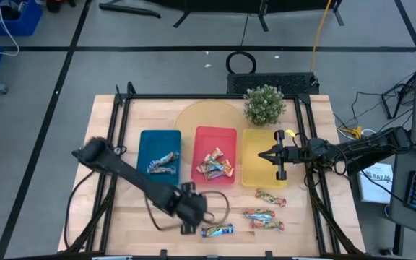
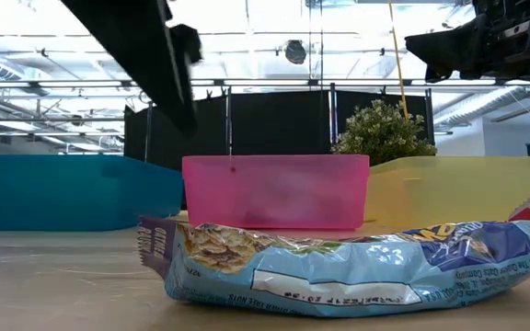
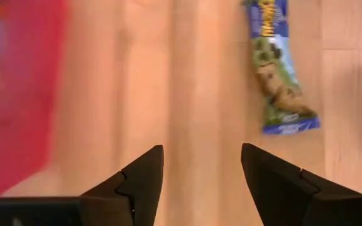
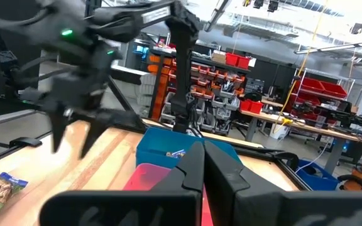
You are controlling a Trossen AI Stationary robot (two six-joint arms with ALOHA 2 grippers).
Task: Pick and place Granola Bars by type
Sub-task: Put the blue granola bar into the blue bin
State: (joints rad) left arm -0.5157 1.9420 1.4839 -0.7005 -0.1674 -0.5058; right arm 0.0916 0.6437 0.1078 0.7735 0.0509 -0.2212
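A blue-and-yellow granola bar lies flat on the wood near the table's near edge and fills the low view's foreground. My left gripper hovers open just left of it; in the left wrist view the bar lies ahead of the spread fingers. Three red-green bars lie to the right. Blue-wrapped bars rest in the blue tray, and gold and red-wrapped ones in the red tray. My right gripper is shut and empty above the yellow tray.
A potted plant stands behind the yellow tray, beside a round wooden board. A black cable loops above the wood beside the left gripper. Black frame rails run along the table's sides. Bare wood lies in front of the blue tray.
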